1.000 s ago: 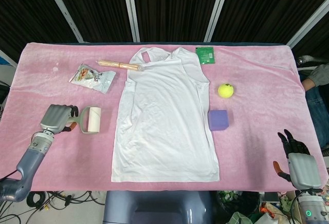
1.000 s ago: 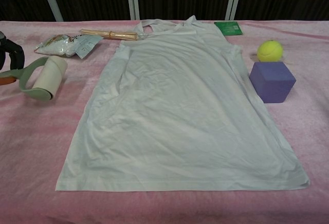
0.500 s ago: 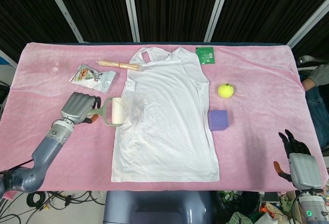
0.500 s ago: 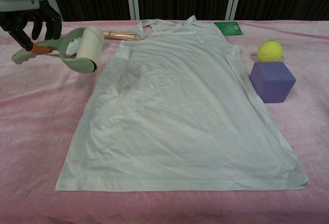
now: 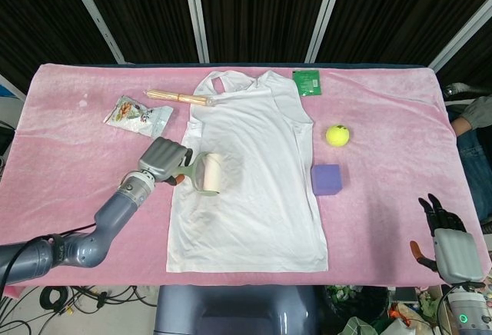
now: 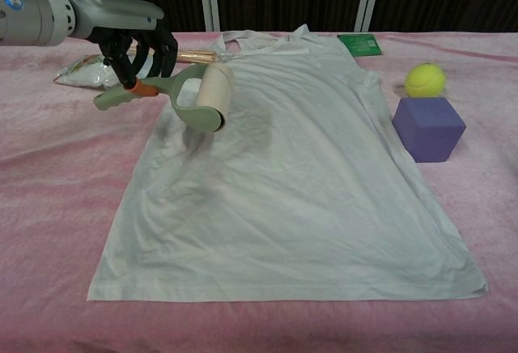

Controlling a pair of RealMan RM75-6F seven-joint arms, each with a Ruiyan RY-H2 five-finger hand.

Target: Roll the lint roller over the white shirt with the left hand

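The left hand (image 6: 133, 45) has its fingers (image 6: 123, 65) wrapped around the lint roller (image 6: 198, 98) handle, the roll jutting right of them over the white shirt's (image 5: 250, 174) left side. Near right, the right hand (image 5: 450, 243) idles off the desk (image 5: 69, 143), fingers spread, holding nothing.

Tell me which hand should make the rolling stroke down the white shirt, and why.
Left. The left hand already grips the lint roller by its handle, with the roll over the upper left part of the white shirt. The right hand holds nothing, at the table's near right edge, far from the shirt.
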